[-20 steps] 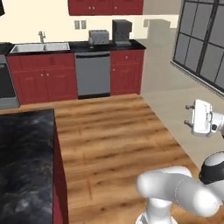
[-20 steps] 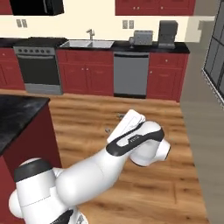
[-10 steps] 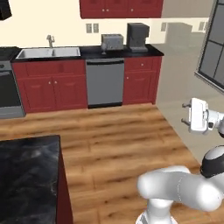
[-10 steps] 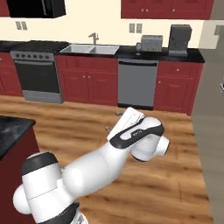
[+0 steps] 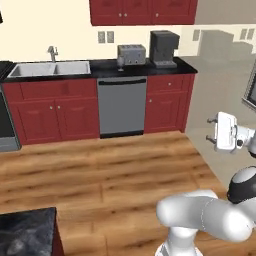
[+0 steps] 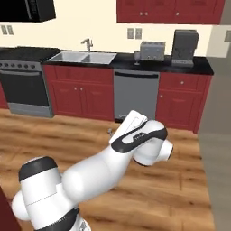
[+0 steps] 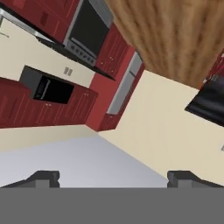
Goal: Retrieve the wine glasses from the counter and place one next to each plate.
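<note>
Left base view: how is the white robot arm (image 5: 205, 217) posed?

Folded. Its thick lower links bulk up at the lower right, and the two-finger gripper (image 5: 209, 130) hangs at the right edge, well above the wooden plank floor (image 5: 115, 175), pointing left. Jaws spread wide, nothing between them; in the hand view the dark fingertips (image 7: 43, 177) stand far apart.

And the wine glass?

One small translucent stemmed wine glass (image 6: 136, 57) stands upright on the black marbled stone counter (image 6: 122, 64), just beside the silver toaster (image 6: 152, 50) and well apart from the gripper.

Room to move?

Open floor runs up to the red cabinets (image 5: 55, 112) and the grey dishwasher front (image 5: 122, 107). A corner of the black island top (image 5: 25, 235) juts in at the lower left.
</note>
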